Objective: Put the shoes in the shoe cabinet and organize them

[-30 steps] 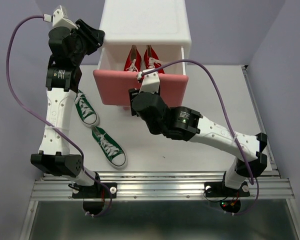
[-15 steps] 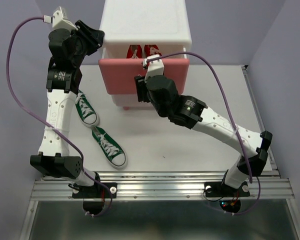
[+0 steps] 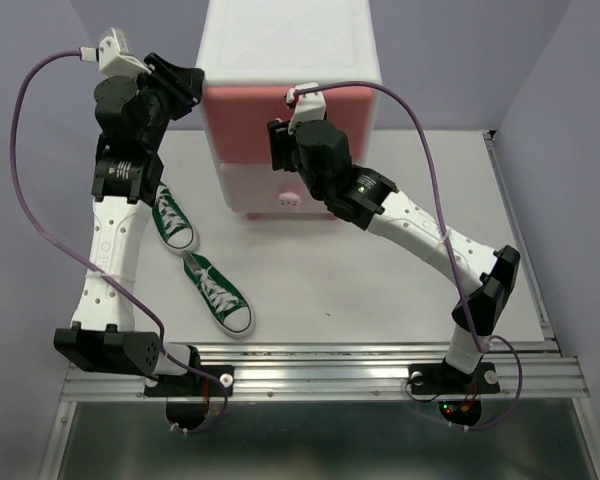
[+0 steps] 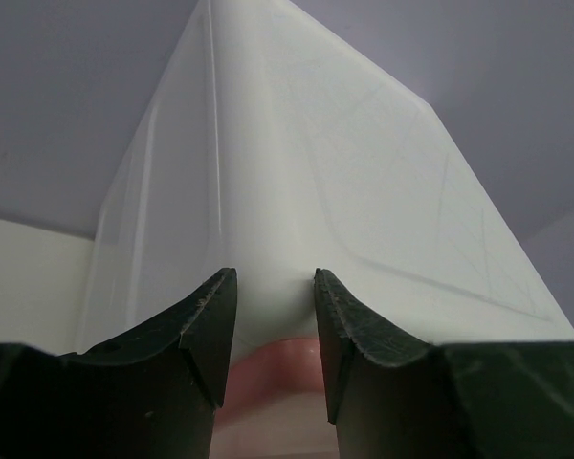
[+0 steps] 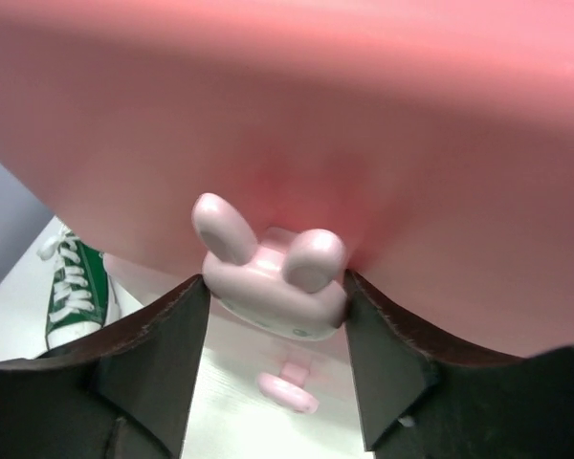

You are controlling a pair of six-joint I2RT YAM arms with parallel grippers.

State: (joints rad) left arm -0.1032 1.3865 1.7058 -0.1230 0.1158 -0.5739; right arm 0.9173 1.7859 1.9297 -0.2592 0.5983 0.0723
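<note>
Since one second earlier, the darker pink upper drawer front (image 3: 245,125) has gone from pulled out to flush with the cabinet, and the red pair that lay inside is now out of sight. Right gripper (image 5: 275,280): fingers partly open, on both sides of the pale pink bunny-shaped knob (image 5: 268,273) on that front. Left gripper (image 4: 275,277): jaws partly apart, straddling the upper front left corner of the white boxy plastic cabinet (image 3: 290,40); whether they pinch it cannot be told. Paler pink lower drawer front (image 3: 255,190): shut, directly beneath. First green canvas sneaker (image 3: 172,218): on the pale table (image 3: 380,290), left of the cabinet. Second green canvas sneaker (image 3: 218,293): nearer the arm bases, just beside the first
</note>
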